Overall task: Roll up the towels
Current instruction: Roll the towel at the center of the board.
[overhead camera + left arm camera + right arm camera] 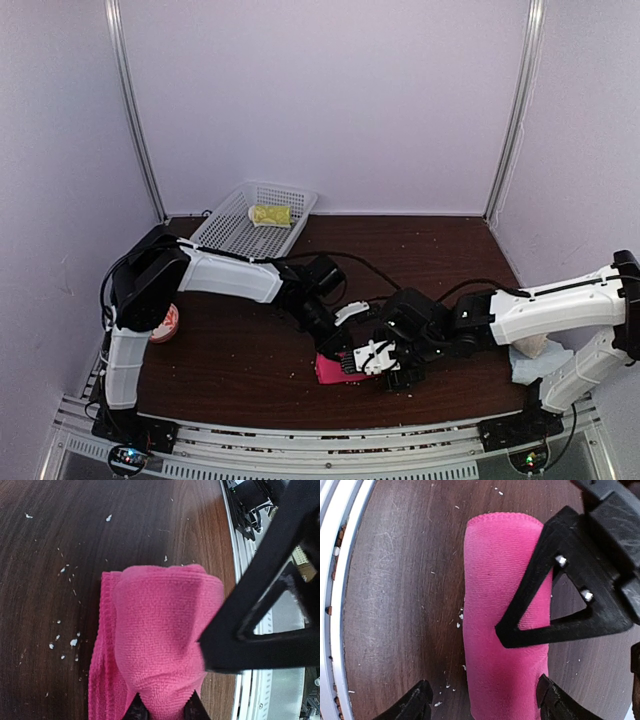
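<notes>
The pink towel (331,371) is rolled up in a fat tube. It lies on the desk (240,372), in the middle from L to R & close to the near edge. In my left wrist view the roll (160,630) has a flat bit of cloth sticking out along its L side. In my right wrist view it (495,580) looks like one long smooth tube.

My left end effector (166,711) is clenched on one end of the roll. The cloth gets thin where my two tips pinch it. My right end effector (485,701) is spread wide over the same roll w/ one tip on each side. One tip is well off the cloth; the other is right at its edge, can't tell if it touches. Seen from the top, both (345,348) (396,378) meet at the roll, L one on its far side, R one on its right end.

White crumbs (73,642) dot the desk near the roll.

Far back on the left a white basket (232,236) holds the yellow towel (270,214). At the far right edge, by my R arm, a cream towel (531,347) sits on a pale-blue towel (538,366).
</notes>
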`<state>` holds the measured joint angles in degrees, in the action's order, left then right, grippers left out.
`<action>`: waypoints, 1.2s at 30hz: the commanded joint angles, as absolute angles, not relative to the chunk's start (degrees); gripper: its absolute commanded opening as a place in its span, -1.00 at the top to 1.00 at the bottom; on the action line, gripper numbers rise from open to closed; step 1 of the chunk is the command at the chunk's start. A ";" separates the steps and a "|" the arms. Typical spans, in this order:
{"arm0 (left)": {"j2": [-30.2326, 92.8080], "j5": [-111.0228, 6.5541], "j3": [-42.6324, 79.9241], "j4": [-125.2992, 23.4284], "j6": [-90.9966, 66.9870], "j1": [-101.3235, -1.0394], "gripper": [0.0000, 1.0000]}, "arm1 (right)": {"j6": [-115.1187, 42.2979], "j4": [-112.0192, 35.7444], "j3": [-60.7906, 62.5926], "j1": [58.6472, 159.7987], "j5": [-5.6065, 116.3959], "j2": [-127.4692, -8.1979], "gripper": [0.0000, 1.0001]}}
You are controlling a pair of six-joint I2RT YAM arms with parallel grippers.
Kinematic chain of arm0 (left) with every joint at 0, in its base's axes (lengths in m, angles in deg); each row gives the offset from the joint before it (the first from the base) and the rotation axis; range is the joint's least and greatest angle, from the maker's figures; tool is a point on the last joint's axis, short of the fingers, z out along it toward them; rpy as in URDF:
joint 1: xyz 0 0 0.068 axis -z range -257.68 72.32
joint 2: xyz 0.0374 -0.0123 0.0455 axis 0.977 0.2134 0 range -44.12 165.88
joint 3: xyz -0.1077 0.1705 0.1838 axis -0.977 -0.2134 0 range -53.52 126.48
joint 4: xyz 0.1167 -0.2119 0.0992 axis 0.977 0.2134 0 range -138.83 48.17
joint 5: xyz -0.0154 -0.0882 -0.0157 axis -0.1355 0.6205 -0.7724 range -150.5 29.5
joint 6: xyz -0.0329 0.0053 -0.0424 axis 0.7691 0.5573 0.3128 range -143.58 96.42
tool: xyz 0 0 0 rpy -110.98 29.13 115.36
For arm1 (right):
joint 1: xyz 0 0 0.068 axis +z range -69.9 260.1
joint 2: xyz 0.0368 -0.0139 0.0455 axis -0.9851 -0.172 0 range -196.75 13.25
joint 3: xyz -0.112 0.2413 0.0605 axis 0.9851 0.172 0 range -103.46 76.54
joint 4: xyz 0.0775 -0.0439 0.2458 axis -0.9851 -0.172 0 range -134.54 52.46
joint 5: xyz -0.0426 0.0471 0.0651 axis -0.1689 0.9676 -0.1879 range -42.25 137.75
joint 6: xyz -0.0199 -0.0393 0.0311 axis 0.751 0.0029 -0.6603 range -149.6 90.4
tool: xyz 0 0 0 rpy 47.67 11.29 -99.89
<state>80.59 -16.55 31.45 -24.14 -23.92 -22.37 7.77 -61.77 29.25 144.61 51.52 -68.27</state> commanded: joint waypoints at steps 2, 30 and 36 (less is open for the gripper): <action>86.55 -21.01 29.70 -18.77 -24.65 -22.13 0.70 | 10.13 -55.02 31.60 145.23 46.47 -72.41 -0.44; 37.53 -55.91 3.43 -32.81 -22.91 -27.59 -0.29 | 12.49 -85.94 8.86 136.45 74.56 -93.53 0.42; 21.43 -60.72 -3.70 -42.92 -29.74 -19.65 -0.32 | 12.94 -95.15 -1.44 132.18 78.12 -101.77 0.43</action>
<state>27.80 -54.61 -2.30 -33.37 -24.49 -26.35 12.71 -82.25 0.94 133.96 73.62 -95.96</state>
